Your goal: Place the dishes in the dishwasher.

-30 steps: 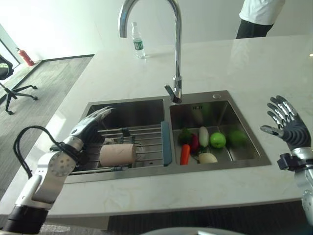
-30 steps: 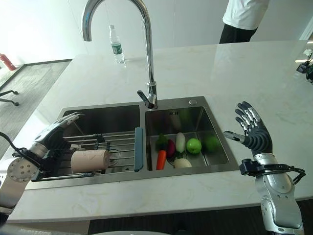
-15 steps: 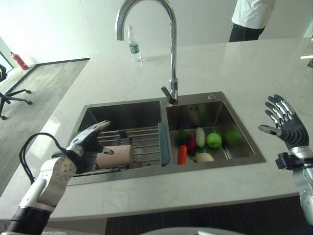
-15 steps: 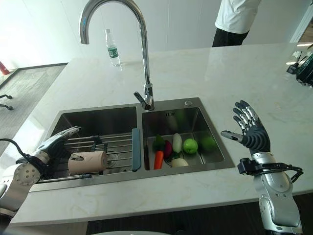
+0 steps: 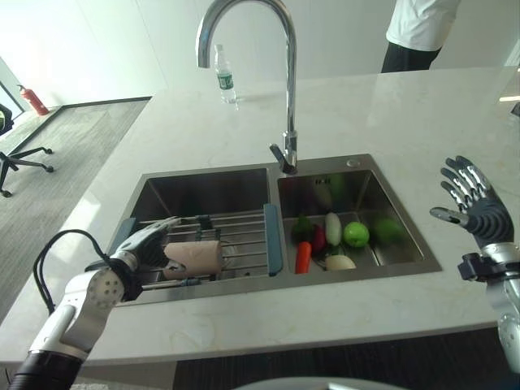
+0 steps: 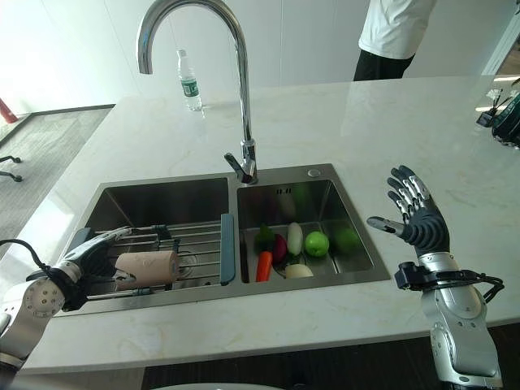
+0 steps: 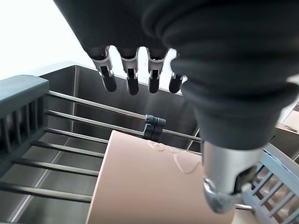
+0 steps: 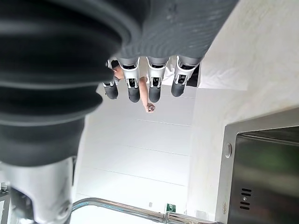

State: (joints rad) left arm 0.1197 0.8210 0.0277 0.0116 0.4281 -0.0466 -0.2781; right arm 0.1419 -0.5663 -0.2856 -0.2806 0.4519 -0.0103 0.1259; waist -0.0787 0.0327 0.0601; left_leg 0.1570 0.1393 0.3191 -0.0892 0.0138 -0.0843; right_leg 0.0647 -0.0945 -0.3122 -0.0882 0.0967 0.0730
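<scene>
You're looking down at a white marbled countertop running across the frame; a double steel sink is sitting mid-frame with a tall chrome faucet arching over the divider; grey floor is showing at the upper left with a red fire extinguisher against the wall and an office chair just below it; a person in a white top and dark trousers is standing behind the counter at the upper right.

A clear water bottle with a green label is standing on the counter left of the faucet; the print on it is too small to read, so you're getting no text from me.

Task thing: a beige cup is lying on its side on the wire rack spanning the left basin; a grey-blue rack end is standing along the divider.

Your left hand is reaching over the rack at the lower left, fingers extended and relaxed, nothing gripped; in the wrist view the fingertips are hanging just above the cup, thumb beside it; whether they are touching I cannot tell.

Right basin is holding a carrot, a green apple, a white vegetable and other produce.

Your right hand is hovering at the right edge over the counter, fingers spread wide, holding nothing.
</scene>
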